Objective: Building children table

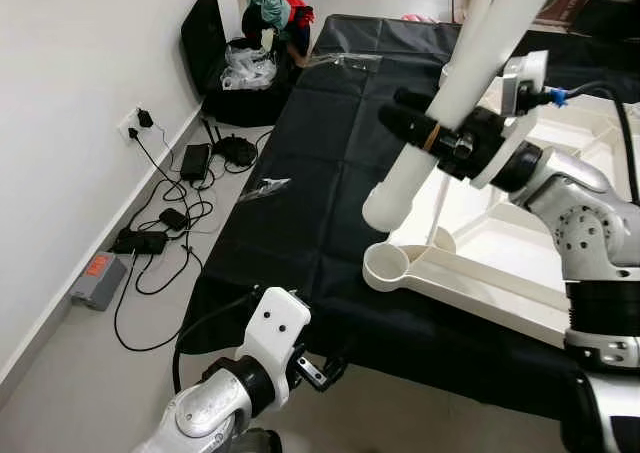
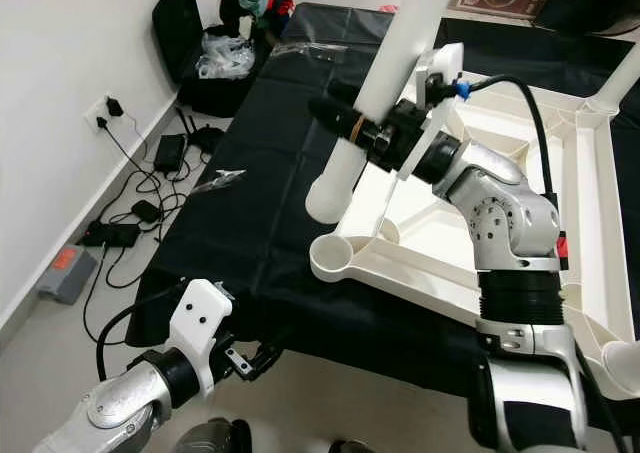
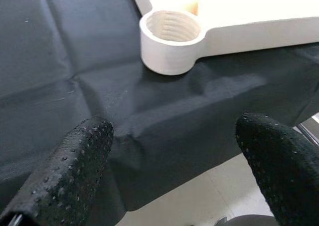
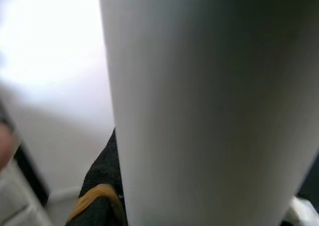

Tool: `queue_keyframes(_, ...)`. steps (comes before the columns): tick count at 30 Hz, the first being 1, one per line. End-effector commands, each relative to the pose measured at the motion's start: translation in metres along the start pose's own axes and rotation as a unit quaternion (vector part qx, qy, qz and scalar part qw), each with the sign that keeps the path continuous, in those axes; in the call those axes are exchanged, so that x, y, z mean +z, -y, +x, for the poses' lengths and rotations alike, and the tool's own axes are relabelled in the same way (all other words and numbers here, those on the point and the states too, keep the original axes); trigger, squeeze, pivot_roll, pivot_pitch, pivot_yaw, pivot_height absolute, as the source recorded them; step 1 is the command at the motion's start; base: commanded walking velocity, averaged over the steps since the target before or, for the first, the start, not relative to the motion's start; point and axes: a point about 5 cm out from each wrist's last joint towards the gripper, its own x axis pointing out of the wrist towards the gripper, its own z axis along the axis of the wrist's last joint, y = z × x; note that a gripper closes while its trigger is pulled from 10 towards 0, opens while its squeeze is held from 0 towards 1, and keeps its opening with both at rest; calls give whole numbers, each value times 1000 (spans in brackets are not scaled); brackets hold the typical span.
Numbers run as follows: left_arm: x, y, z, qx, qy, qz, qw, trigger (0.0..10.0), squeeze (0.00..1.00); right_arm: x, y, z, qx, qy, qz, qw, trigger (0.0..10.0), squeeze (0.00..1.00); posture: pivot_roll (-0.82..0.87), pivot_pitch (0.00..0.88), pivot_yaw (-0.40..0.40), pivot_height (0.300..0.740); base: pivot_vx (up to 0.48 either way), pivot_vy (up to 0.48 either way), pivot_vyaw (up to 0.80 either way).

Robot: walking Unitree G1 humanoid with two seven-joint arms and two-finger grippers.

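Observation:
A white plastic table top (image 1: 500, 273) lies upside down on the black cloth (image 1: 300, 193), its threaded corner socket (image 1: 388, 264) near the cloth's front edge. My right gripper (image 1: 425, 123) is shut on a long white table leg (image 1: 460, 83), held tilted with its lower end (image 2: 328, 198) just above and short of the socket (image 2: 335, 255). The leg (image 4: 209, 106) fills the right wrist view. My left gripper (image 3: 174, 166) is open, low at the cloth's front edge, facing the socket (image 3: 171, 40) from a short way off.
A white wall runs along the left with a socket and plug (image 1: 138, 123), cables and power adapters (image 1: 165, 218) on the floor. A black bag with clothes (image 1: 250, 63) stands at the far left. Another socket (image 2: 612, 104) shows at the table top's far corner.

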Motion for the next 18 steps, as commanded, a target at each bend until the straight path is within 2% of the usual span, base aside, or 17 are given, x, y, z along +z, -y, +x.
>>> queue_keyframes(1, 0, 3, -3, -5, -2, 5, 1000, 10000, 0, -5, -1, 0, 15, -17, -4, 1000, 10000, 0, 179, 214, -13, 740, 0, 0, 0)
queue_keyframes(4, 0, 4, -6, -7, -4, 7, 1000, 10000, 0, -8, -2, 1, 25, -25, -11, 999, 10000, 0, 184, 226, -6, 740, 0, 0, 0)
queue_keyframes(12, 1, 6, -11, -8, -4, 2, 1000, 10000, 0, -3, 0, 3, 49, -7, -26, 998, 10000, 0, 199, 262, 9, 740, 0, 0, 0)
queue_keyframes(18, 2, 6, -13, -9, -7, 5, 1000, 10000, 0, -4, -4, 3, 73, -8, -26, 997, 10000, 0, 206, 274, 16, 740, 0, 0, 0)
